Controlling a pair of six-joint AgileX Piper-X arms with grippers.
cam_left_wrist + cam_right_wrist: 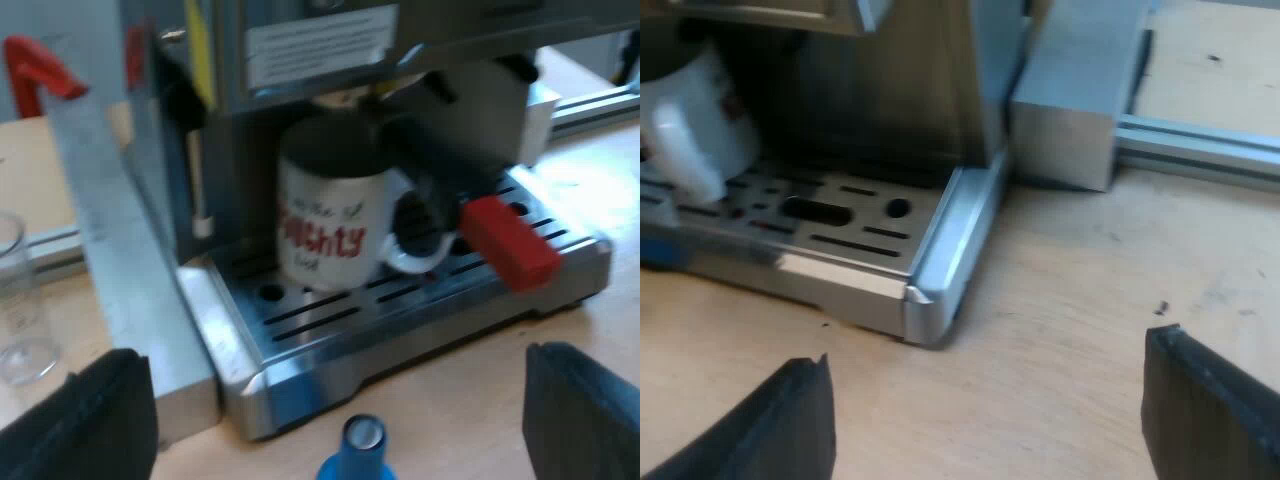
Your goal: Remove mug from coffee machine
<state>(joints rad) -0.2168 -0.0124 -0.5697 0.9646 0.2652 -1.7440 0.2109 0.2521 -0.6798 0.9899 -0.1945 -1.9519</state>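
Observation:
A white mug (330, 225) with red lettering stands on the espresso machine's slotted drip tray (400, 310), under the metal holder locked into the machine's front. The holder's dark handle (440, 190) ends in a red tip (508, 242) that juts out past the mug's handle. My left gripper (340, 420) is open, its fingers wide apart just off the tray's edge, nothing gripped between them. In the right wrist view the mug (695, 125) sits on the tray (850, 235) beyond the tray's corner. My right gripper (990, 420) is open over bare wooden table, holding nothing.
A blue tamper (358, 452) stands on the table between my left fingers, close to the tray. A measuring glass (18, 300) stands beside the machine's side panel. A metal block (1080, 95) and aluminium rail (1200, 145) lie next to the machine. A red object (40, 70) shows behind.

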